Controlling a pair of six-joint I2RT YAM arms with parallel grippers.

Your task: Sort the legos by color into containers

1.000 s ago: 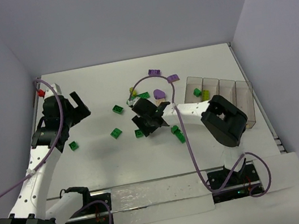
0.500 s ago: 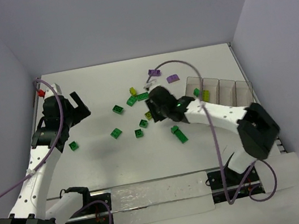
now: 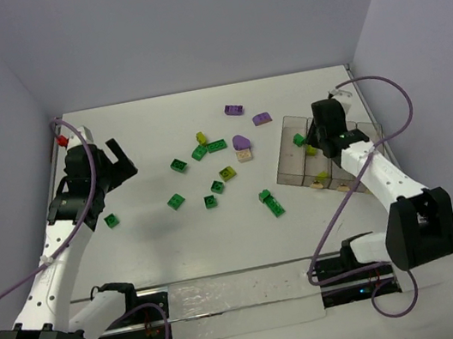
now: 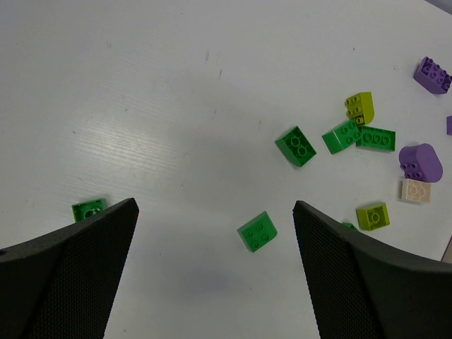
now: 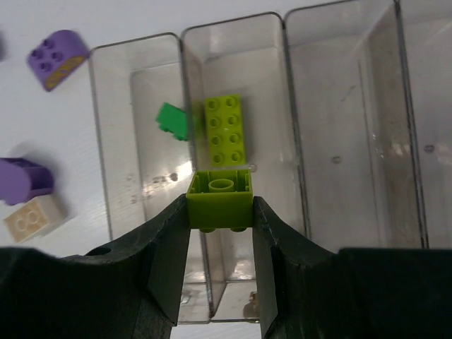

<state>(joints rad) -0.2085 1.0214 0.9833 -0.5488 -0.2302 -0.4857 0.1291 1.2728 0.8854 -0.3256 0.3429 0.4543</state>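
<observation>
A yellow-green brick (image 5: 219,189) is clamped by the right gripper (image 5: 219,210), over the containers (image 5: 332,141) beneath its fingers.
Light, stiff and smooth (so likely slippery), it is best pinched on flat sides; the left gripper (image 4: 213,206) is held spread.

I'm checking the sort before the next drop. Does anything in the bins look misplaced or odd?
Nothing looks mis-sorted. The leftmost bin holds one dark green brick, which seems to lie askew against the shared wall. The next bin holds a yellow-green brick, matching the held brick in the right claw.
</observation>
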